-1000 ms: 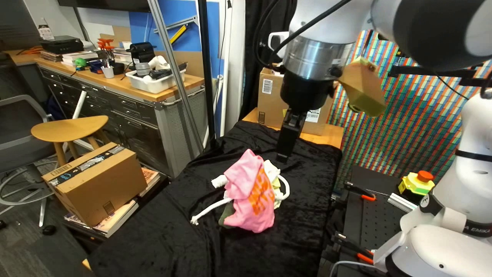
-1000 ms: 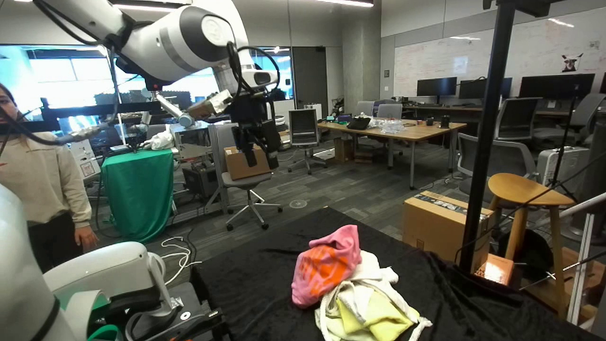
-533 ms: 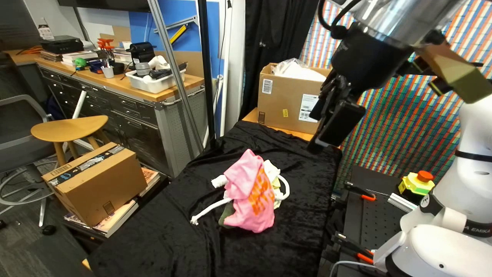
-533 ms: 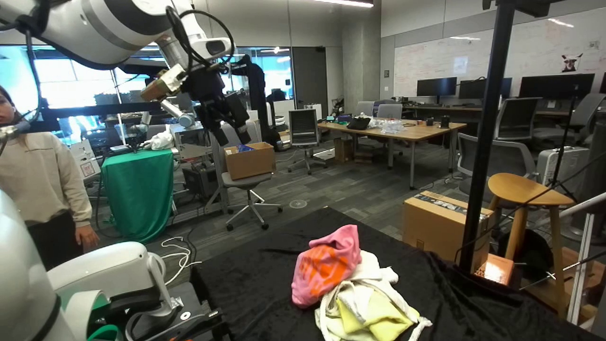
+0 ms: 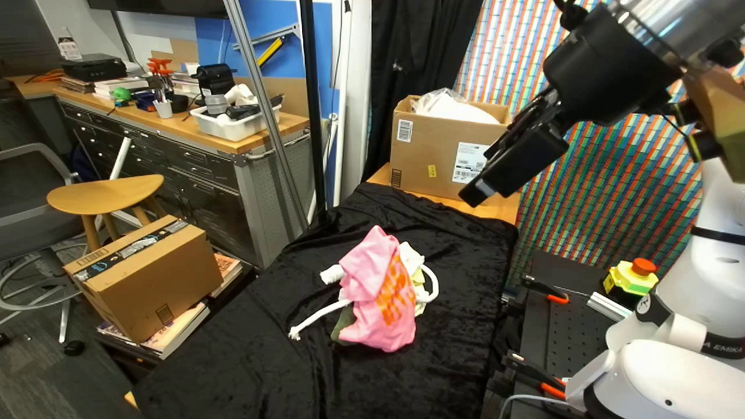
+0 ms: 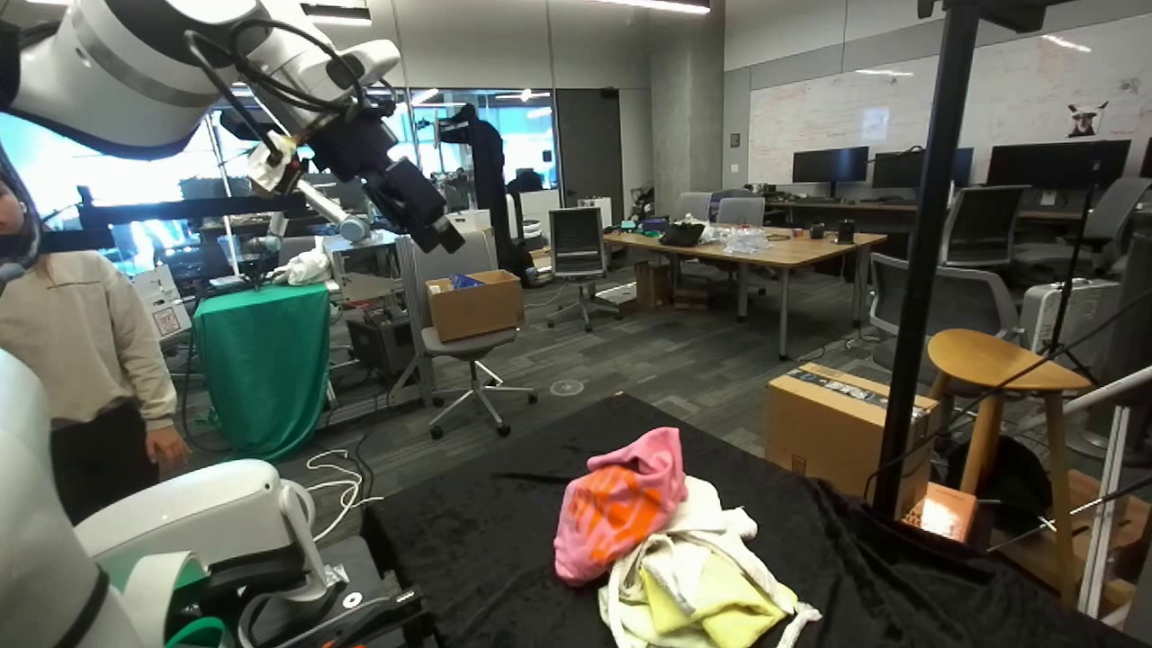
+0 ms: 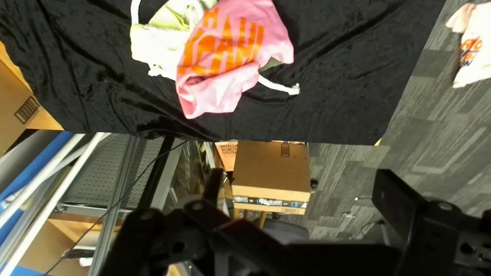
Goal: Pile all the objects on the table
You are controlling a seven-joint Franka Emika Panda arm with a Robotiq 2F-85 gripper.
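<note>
End effector higher, cloths below

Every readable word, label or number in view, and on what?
"A EMIKA", start hidden: black ring on robot base.
"INTELLI", "ROBOT", "SYSTEM", ends unclear: book.
"H", "A", in orange: pink cloth; folds break words.
Too small, faint or blurred: the rest, including box label, box tape, whiteboard, sweatshirt, pale cloth at wrist view's edge.
No number readable.

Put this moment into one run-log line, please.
pink orange-lettered cloth, white cloth, yellow cloth: heaped together | on black-covered table | gripper: open, empty, clear of them
</note>
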